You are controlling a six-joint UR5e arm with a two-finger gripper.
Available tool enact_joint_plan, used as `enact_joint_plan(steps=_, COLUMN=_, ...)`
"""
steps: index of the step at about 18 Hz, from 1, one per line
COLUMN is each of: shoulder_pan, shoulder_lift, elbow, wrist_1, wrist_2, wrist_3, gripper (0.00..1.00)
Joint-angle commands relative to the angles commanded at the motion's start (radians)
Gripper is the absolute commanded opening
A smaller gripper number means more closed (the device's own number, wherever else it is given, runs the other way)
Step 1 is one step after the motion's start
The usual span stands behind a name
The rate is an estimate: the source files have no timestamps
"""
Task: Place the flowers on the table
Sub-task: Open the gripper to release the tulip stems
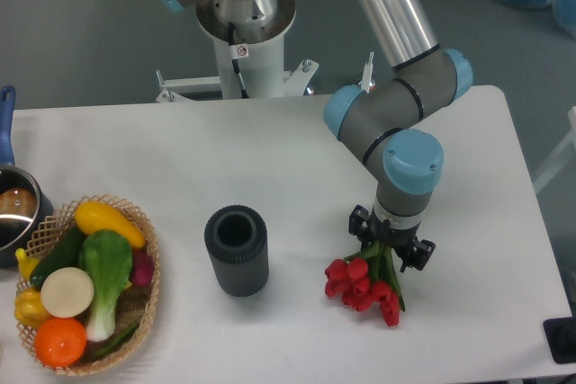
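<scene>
The flowers, a bunch of red tulip buds with green stems, lie low over the white table at the front right. My gripper points straight down over the stem end of the bunch, and the green stems pass between its black fingers. The fingers show from above on either side of the stems, and they are opening to let go of the bunch. The buds fan out to the lower left of the gripper, close to or on the tabletop.
A dark ribbed vase stands upright left of the flowers. A wicker basket of vegetables sits at the front left, with a blue-handled pot behind it. The robot's base is at the back. The table's right edge is near.
</scene>
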Motion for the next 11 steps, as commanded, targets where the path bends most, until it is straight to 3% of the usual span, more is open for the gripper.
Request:
enact_joint_plan(steps=3, shoulder_pan=0.015, shoulder_lift=0.018, elbow=-0.006, wrist_1=-0.002, wrist_2=-0.002, wrist_3=-0.008, gripper=1.0)
enact_joint_plan(steps=11, shoulder_pan=0.022, shoulder_lift=0.146, elbow=-0.028, wrist_1=-0.014, wrist_2=-0.006, wrist_3=0.021, gripper=1.0)
